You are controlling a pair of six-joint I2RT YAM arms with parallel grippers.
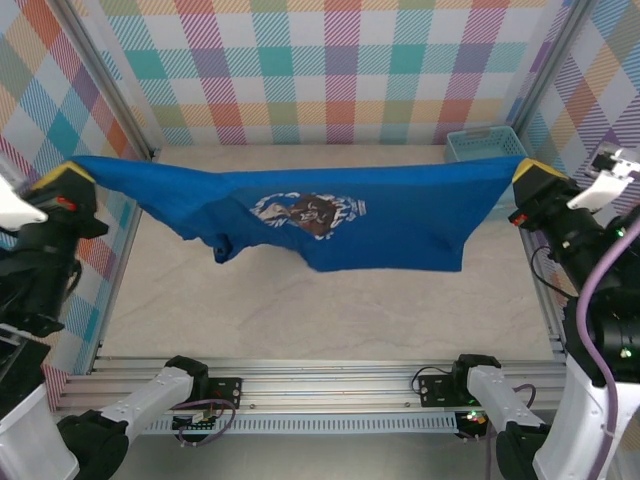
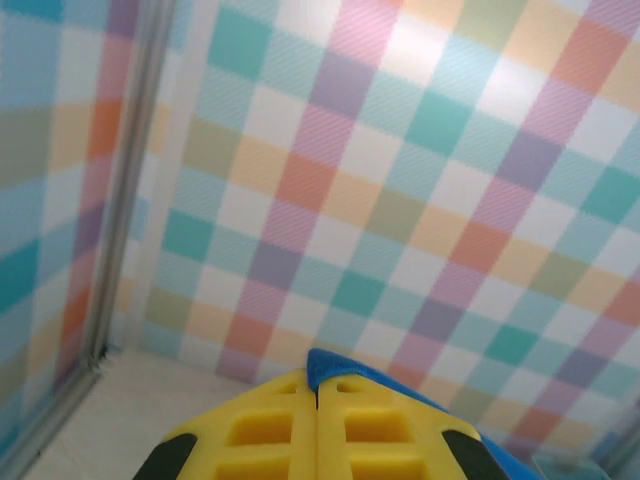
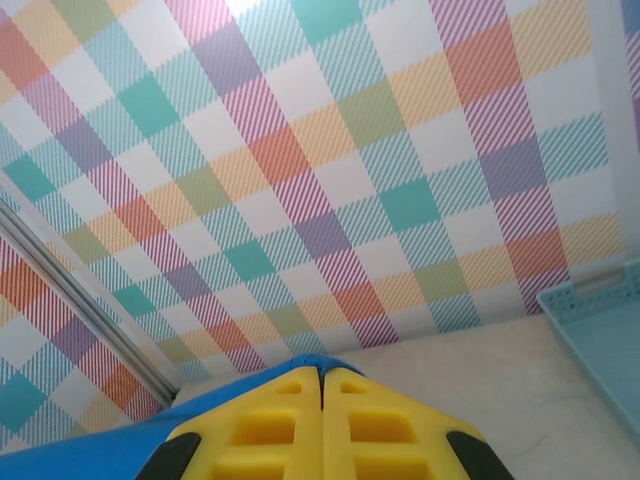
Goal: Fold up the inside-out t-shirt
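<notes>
The inside-out t-shirt hangs stretched in mid-air between 2 claws, left gripper and right gripper each pinching 1 end. Either thin pinch could slip under tension, dropping the cloth crumpled.

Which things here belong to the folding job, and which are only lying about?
Part of the job: blue t-shirt, held stretched above the table; left fingers and right fingers, each shut on an end of it.
Lying about: light-blue basket, far right on the table.
</notes>
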